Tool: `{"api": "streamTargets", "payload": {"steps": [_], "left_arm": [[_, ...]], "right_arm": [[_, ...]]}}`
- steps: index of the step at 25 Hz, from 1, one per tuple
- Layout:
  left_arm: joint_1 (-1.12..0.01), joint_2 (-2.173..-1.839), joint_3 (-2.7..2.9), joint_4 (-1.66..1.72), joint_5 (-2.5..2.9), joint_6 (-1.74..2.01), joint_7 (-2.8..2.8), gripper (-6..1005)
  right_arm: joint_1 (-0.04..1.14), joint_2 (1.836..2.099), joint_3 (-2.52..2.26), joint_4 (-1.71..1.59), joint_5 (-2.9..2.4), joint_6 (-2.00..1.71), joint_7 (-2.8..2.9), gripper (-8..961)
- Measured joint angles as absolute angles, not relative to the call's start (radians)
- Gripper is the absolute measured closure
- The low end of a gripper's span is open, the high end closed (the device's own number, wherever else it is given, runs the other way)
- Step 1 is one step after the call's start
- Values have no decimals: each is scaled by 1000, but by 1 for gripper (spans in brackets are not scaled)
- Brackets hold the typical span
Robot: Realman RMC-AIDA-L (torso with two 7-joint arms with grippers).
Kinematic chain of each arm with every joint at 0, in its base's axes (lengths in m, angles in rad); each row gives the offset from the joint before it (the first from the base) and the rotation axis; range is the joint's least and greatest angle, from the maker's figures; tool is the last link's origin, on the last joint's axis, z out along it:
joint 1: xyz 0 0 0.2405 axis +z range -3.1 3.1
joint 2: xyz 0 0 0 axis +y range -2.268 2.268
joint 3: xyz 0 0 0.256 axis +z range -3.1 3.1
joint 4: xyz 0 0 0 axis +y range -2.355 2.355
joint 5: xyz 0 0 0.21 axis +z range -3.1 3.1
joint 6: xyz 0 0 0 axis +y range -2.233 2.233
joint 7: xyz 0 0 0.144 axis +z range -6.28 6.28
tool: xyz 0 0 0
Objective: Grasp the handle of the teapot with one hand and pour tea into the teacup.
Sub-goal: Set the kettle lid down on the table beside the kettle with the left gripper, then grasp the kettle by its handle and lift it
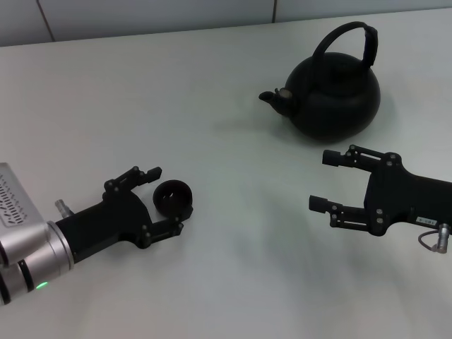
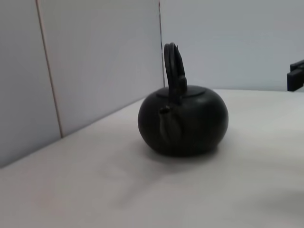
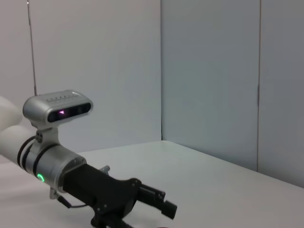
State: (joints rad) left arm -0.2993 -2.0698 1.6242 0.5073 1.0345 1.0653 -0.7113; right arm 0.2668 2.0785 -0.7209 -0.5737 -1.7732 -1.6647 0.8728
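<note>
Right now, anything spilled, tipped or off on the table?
Nothing stands out. The teapot sits upright with its handle up, the teacup stands upright between the left gripper's open jaws, and no liquid shows.

We see bare table (image 1: 233, 282) across the middle of the head view, an open lane between both grippers. Right gripper (image 1: 326, 181), lower right, jaws spread, sits just below the teapot (image 1: 332, 99); only a thin strip of table separates them. Handle (image 1: 349, 42) arches clear at upper right, nothing above it. Spout (image 1: 272, 97) juts left into the upper-centre lane. Left gripper (image 1: 166, 199), lower left, brackets the teacup (image 1: 173, 198), blocking that corner. Wall panels (image 1: 141, 14) close off the top edge.
</note>
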Motion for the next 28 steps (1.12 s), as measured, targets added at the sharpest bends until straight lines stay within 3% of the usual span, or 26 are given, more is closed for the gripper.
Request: {"api": "streamTargets", "payload": {"steps": [12,19,28], "left_arm": [[-218,-2052,1615,609,1045,1191,-713,145],[-191,-1996,1438,719,1318,1455,-902,148],[-219,-1990,1163,811,1695,1564,-1134,153]], "right_arm": [[263,2080,-721,-570,-1769,-1664,869,189],[263,2081,-719,-544,-1766,-1664,869,189],[262,2080,-688,-507,-1765,-1661,852,189]]}}
